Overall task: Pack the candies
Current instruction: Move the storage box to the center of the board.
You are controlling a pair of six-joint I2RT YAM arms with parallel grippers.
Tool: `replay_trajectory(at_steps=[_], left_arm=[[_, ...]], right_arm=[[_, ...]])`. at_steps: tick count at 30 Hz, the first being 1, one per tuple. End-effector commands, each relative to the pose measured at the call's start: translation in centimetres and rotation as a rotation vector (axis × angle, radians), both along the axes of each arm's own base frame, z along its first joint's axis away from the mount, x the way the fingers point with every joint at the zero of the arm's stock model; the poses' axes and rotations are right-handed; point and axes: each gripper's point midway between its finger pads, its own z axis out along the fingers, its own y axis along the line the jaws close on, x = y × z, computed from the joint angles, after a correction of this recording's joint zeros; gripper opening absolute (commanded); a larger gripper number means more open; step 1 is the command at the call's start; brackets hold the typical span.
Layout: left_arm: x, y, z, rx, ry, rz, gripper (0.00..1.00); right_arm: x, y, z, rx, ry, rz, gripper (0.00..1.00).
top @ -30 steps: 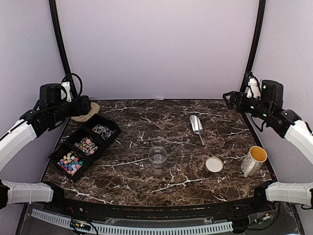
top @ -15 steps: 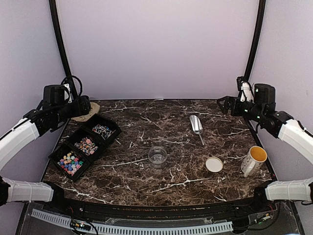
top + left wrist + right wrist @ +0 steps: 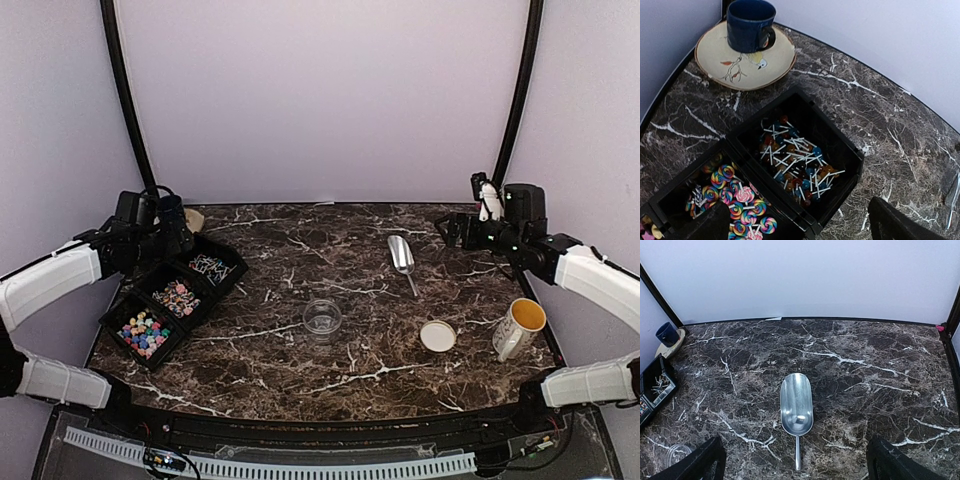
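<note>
Both arms have swung inward — the left tool (image 3: 176,222), released, now hangs over the candies (image 3: 790,165) in their black tray (image 3: 850,150), left of frame on the tabletop (image 3: 260,350). The right tool (image 3: 446,228), likewise spread, faces the scoop (image 3: 796,407) — the left reaching down to the candy tray looks next.

White-veined brown marble table (image 3: 300,370). Black tray (image 3: 840,195); rainbow-swirled candies (image 3: 735,197). Navy mug (image 3: 749,22) on bird-painted cream plate (image 3: 740,67). Silver scoop (image 3: 796,405). White cup (image 3: 520,325), yellow inside.
</note>
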Motion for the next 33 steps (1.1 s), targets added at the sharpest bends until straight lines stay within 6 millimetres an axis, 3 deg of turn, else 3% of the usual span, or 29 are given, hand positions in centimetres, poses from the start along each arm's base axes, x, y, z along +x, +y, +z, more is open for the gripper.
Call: replay_trajectory(at_steps=[1, 15, 21, 24, 29, 33], left_arm=[[0.4, -0.1, -2.1, -0.072, 0.043, 0.068, 0.99], [1.5, -0.3, -7.2, -0.081, 0.190, 0.133, 0.91], [2.4, -0.8, -8.7, -0.087, 0.225, 0.140, 0.80], [2.7, -1.1, -9.7, -0.087, 0.261, 0.135, 0.70], [2.9, -1.7, -10.4, -0.093, 0.285, 0.121, 0.59], [3.1, -2.2, -10.2, -0.100, 0.280, 0.107, 0.56]], right_arm=[[0.5, 0.6, 0.2, 0.016, -0.033, 0.003, 0.98], [-0.1, 2.4, -4.1, -0.019, -0.031, 0.074, 0.98], [-0.4, 2.8, -4.1, -0.011, -0.036, 0.093, 0.98], [-0.8, 3.0, -3.8, 0.002, -0.051, 0.101, 0.98], [-1.2, 3.1, -3.3, 0.022, -0.069, 0.111, 0.98], [-1.2, 3.2, -3.4, 0.028, -0.067, 0.114, 0.98]])
